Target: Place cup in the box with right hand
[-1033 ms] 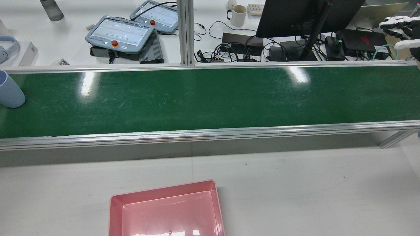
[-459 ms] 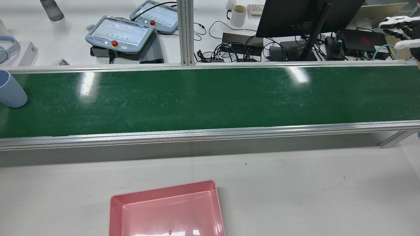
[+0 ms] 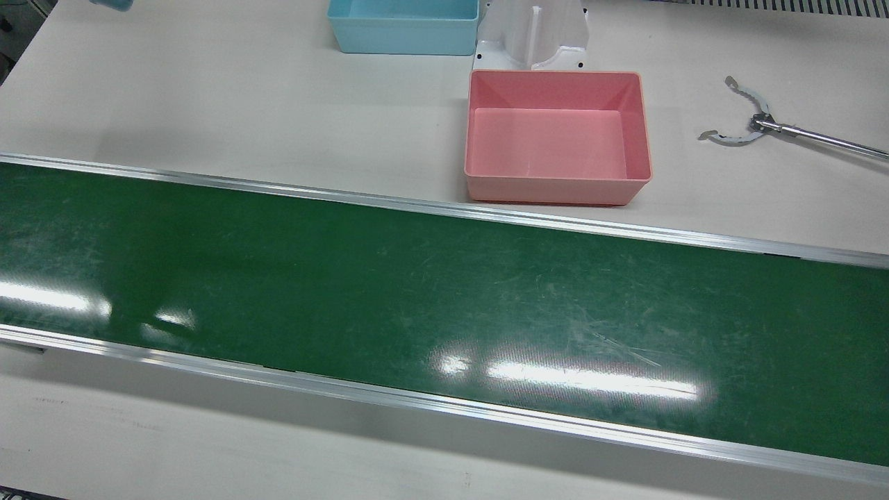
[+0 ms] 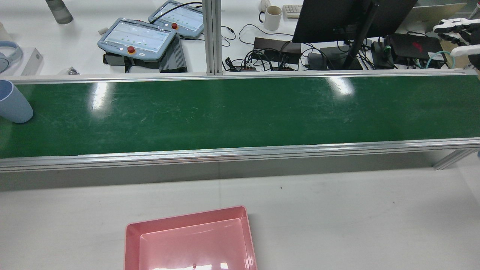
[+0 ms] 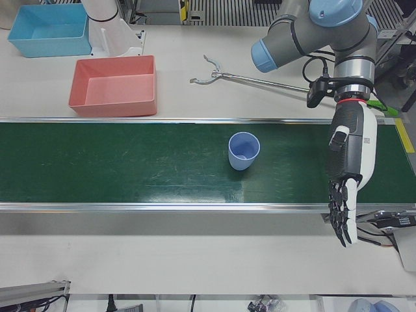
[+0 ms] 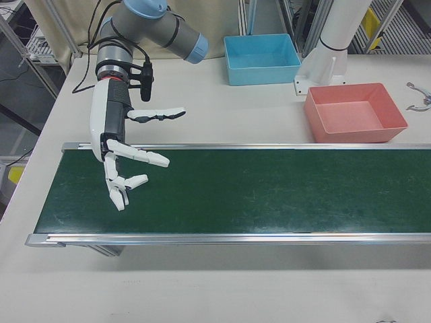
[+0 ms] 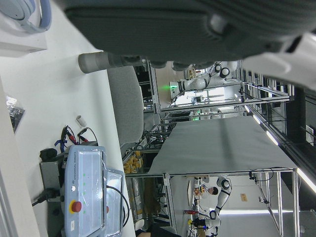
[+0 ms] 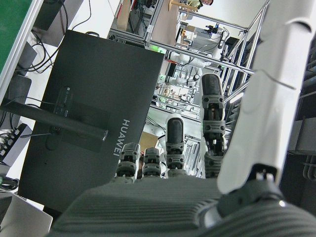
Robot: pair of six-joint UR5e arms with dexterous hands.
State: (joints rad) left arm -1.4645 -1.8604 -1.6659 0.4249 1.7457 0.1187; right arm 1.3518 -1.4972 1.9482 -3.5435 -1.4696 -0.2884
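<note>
A light blue cup (image 5: 244, 151) stands upright on the green conveyor belt (image 5: 130, 162); the rear view shows the cup (image 4: 15, 103) at the belt's far left edge. My right hand (image 6: 128, 158) hovers open with fingers spread over the opposite end of the belt, far from the cup, and the rear view catches that hand (image 4: 455, 30) at the top right. My left hand (image 5: 348, 188) hangs open, fingers pointing down, to the right of the cup in the left-front view, holding nothing. The pink box (image 3: 555, 135) sits empty on the white table beside the belt.
A blue box (image 3: 403, 24) and a white arm pedestal (image 3: 531, 35) stand behind the pink box. Metal tongs (image 3: 757, 128) lie on the table. Beyond the belt are teach pendants (image 4: 137, 37), a monitor (image 4: 348, 15) and cables.
The cup has drifted a little to the right along the belt in the rear view. The right hand has not moved.
</note>
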